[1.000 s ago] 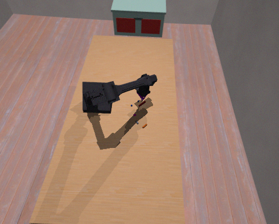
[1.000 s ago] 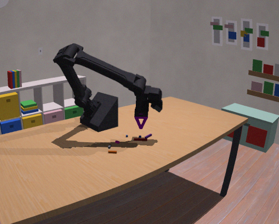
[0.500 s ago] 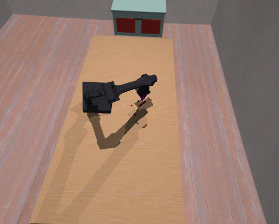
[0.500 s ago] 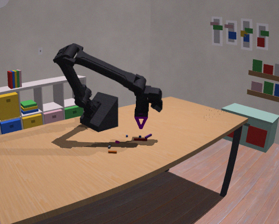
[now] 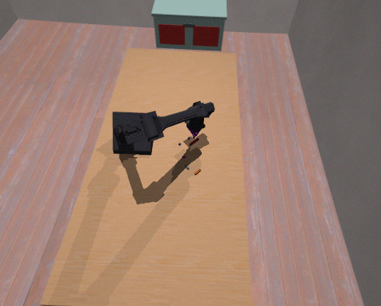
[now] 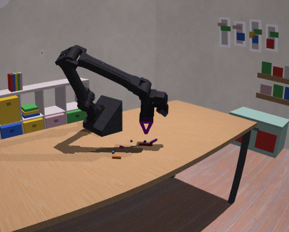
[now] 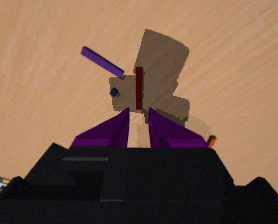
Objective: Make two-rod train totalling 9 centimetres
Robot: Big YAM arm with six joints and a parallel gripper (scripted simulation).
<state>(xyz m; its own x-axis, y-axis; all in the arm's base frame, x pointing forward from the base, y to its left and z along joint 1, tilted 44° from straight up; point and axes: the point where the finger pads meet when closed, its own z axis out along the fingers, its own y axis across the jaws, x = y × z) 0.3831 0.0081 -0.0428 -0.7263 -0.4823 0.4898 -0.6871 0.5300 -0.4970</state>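
My gripper [image 5: 194, 136] [image 6: 145, 133] [image 7: 138, 112] hangs above the table, fingers partly open with nothing between them. The red rod [image 5: 194, 141] [image 6: 145, 144] [image 7: 139, 87] lies flat below, lengthwise between the finger lines. The purple rod [image 6: 153, 141] [image 7: 102, 62] lies slanted, one end near the red rod; the arm hides it in the top view. One blue rod [image 5: 188, 138] [image 6: 145, 141] [image 7: 114, 92] lies beside the red one, another blue rod [image 5: 180, 144] [image 6: 131, 141] farther off. The magenta rod [image 5: 183, 156] [image 6: 121, 147], grey rod [image 5: 187, 167] [image 6: 113, 151] and orange rod [image 5: 197, 171] [image 6: 116, 157] [image 7: 212, 141] lie apart.
The arm's base [image 5: 131, 133] [image 6: 108, 117] stands on the table [image 5: 178, 78] [image 6: 67, 183]. Small rods surround the spot under the gripper. Arm shadows fall across the magenta, grey and red rods' area. A green cabinet [image 5: 190, 8] [image 6: 259, 116] stands beyond the table's end.
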